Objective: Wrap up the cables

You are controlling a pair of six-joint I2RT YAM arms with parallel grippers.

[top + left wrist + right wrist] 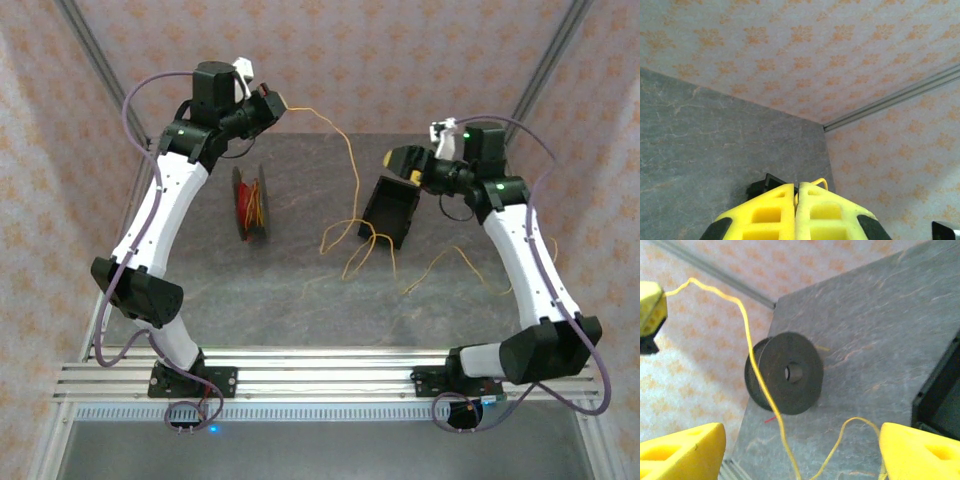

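Pinching one end of the thin yellow-orange cable (751, 362), the left gripper (796, 195) is holding its yellow fingers pressed together, with a small bend of the wire poking out just beyond the tips. From that gripper the cable is hanging down and away towards the right gripper (800, 440). The right gripper's yellow fingers are standing spread wide, and the strand is passing between them, apparently without touching them.

Ahead of the right gripper, and below and near the left one, the black round plastic spool (787, 372) is standing on its edge on the grey stone-patterned surface (880, 315). It is already carrying some red and yellow windings. Just beside the right gripper a black open box (392, 208) is sitting on the surface, and most of the cable is lying in loose loops around it, below that gripper.

Judging from this, the wrapping is only beginning. One end is being held in a grip and lifted, but the long loose length is not yet wound onto the spool or gathered into a coil. Nearly all of the work is looking to be left, likely starting with the right gripper taking hold of the strand.
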